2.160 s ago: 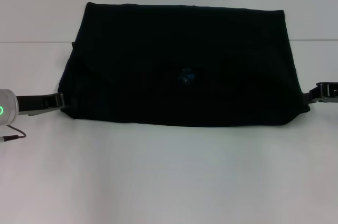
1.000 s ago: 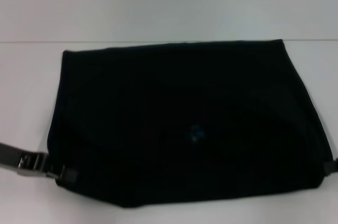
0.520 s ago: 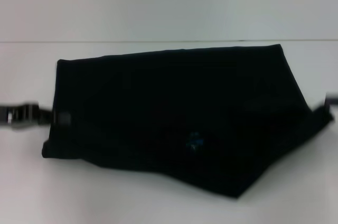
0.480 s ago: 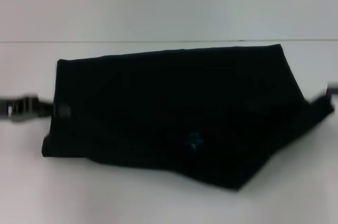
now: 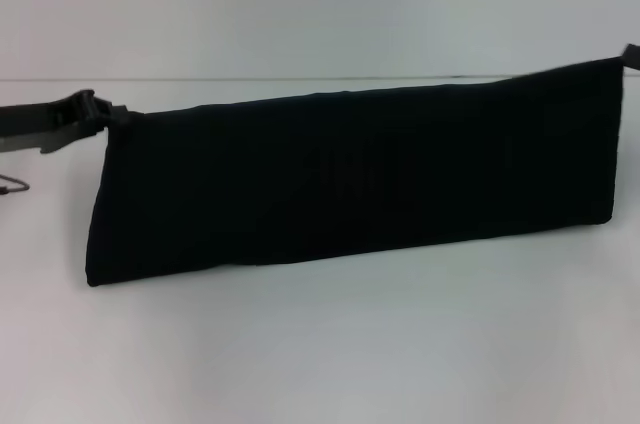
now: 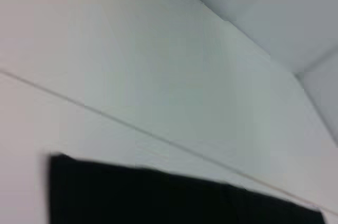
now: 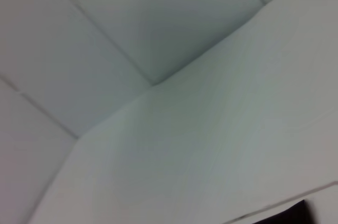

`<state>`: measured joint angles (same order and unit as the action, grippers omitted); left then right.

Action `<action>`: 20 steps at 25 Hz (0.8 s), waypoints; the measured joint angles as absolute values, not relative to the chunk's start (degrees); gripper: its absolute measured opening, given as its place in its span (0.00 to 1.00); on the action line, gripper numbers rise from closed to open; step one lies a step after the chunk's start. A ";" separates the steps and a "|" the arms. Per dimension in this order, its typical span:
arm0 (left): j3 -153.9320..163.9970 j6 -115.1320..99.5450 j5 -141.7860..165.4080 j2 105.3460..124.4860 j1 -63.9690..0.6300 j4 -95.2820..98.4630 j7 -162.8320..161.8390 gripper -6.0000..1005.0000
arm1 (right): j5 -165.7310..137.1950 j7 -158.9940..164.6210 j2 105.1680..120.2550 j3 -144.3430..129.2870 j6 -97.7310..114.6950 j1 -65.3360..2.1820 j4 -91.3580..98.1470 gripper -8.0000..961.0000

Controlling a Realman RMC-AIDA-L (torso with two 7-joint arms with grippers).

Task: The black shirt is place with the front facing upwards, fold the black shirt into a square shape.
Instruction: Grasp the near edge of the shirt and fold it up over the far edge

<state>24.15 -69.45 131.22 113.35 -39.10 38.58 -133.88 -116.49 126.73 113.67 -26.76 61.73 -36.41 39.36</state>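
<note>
My left gripper [image 5: 112, 116] is reaching in from the left edge of the head view, arm stretched nearly level, its fingers pinching the upper left corner of the shirt [image 5: 350, 179]. My right gripper [image 5: 629, 54] is showing only as a dark tip at the right edge, sitting higher than the left, at the shirt's upper right corner.

Left gripper [image 5: 112, 114]: black, angular linkage on a flat dark grey bar, upper left of the head view. Thin cable loop below. Right gripper [image 5: 631, 52]: small black tip, upper right edge.
</note>
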 joint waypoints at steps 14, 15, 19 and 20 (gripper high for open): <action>27.03 -56.73 130.81 117.24 -39.80 40.52 -133.74 0.01 | -116.31 125.59 116.89 -35.25 41.81 -42.66 34.87 0.06; 27.04 -56.28 130.80 117.24 -39.88 40.52 -133.82 0.01 | -116.28 125.59 116.91 -35.28 41.33 -43.06 34.98 0.06; 27.06 -53.55 130.78 117.59 -40.33 40.52 -133.94 0.01 | -116.27 125.59 117.21 -36.03 37.65 -44.84 34.73 0.06; 27.07 -52.73 130.77 117.83 -40.42 40.52 -133.93 0.01 | -116.27 125.59 117.38 -36.57 36.27 -45.18 34.52 0.06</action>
<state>27.07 -52.73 130.77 117.83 -40.42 40.52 -133.93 -116.27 125.59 117.38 -36.57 36.27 -45.18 34.52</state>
